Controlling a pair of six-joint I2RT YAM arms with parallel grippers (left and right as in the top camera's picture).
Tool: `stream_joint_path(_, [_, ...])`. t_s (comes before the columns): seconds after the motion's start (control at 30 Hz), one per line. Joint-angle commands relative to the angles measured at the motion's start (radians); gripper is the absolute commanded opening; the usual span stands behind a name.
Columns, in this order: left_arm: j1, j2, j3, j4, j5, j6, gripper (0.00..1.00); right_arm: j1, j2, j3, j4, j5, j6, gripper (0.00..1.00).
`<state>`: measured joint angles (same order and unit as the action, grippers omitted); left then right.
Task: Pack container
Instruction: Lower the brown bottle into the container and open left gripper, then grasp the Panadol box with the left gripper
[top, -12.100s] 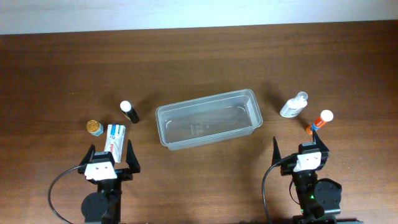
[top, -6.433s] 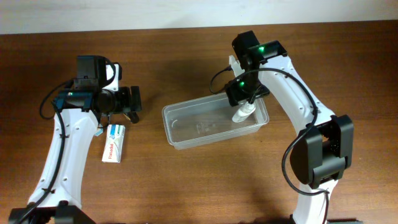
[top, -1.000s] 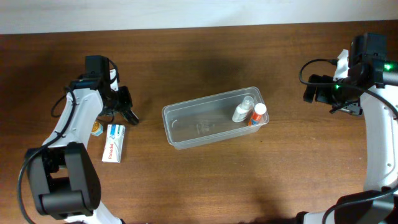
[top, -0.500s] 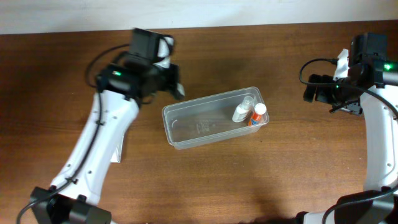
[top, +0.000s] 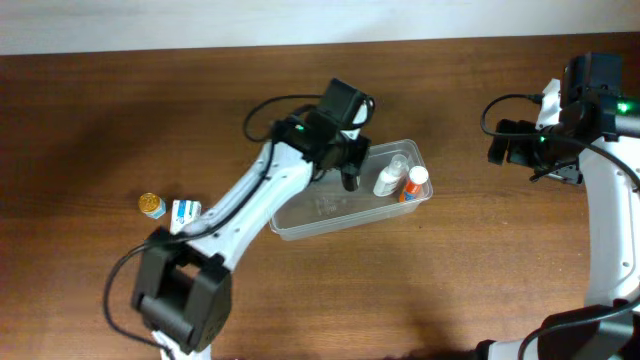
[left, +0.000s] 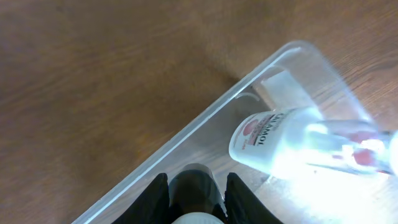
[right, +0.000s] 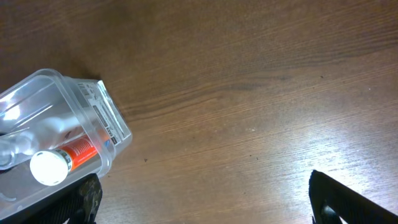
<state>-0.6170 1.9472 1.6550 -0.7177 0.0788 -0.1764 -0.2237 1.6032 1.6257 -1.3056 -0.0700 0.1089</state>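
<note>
Left gripper (top: 349, 172) pinches a dark bottle (left: 193, 188) over the container (top: 305, 212), near the clear bottle (top: 388, 180) and orange tube (top: 413, 185) inside. Right gripper (top: 508, 148) spread, well off to the right.

1. The overhead camera looked straight down from far above on the table (top: 120, 110), the container (top: 300, 215) near the frame centre.
2. The left wrist camera looked very near into that container's end, over its own fingers (left: 155, 193).
3. The right wrist camera saw the same end from farther, at lower left.
</note>
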Motion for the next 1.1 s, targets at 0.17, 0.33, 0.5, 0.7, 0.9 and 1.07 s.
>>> stream_joint_path(0.17, [-0.02, 0.089, 0.002, 0.022, 0.004, 0.045, 0.03, -0.006, 0.005, -0.006, -0.001, -0.005, 0.0, 0.98])
stream_joint_path(0.33, [-0.02, 0.091, 0.002, 0.034, 0.004, 0.052, 0.57, -0.006, 0.005, -0.006, 0.0, -0.005, 0.0, 0.98])
stream_joint_path(0.5, [-0.019, 0.07, 0.021, 0.018, 0.004, 0.063, 0.62, -0.006, 0.005, -0.006, 0.0, -0.005, -0.001, 0.98])
stream_joint_path(0.7, [0.015, -0.129, 0.042, -0.032, -0.064, 0.088, 0.67, -0.006, 0.005, -0.006, 0.0, -0.004, -0.001, 0.98])
stream_joint_path(0.9, [0.212, -0.382, 0.042, -0.158, -0.193, 0.074, 0.96, -0.006, 0.006, -0.006, 0.0, -0.005, -0.005, 0.99])
stream_joint_path(1.07, [0.469, -0.435, 0.042, -0.38, -0.19, -0.095, 0.99, -0.006, 0.007, -0.006, 0.0, -0.005, -0.005, 0.98])
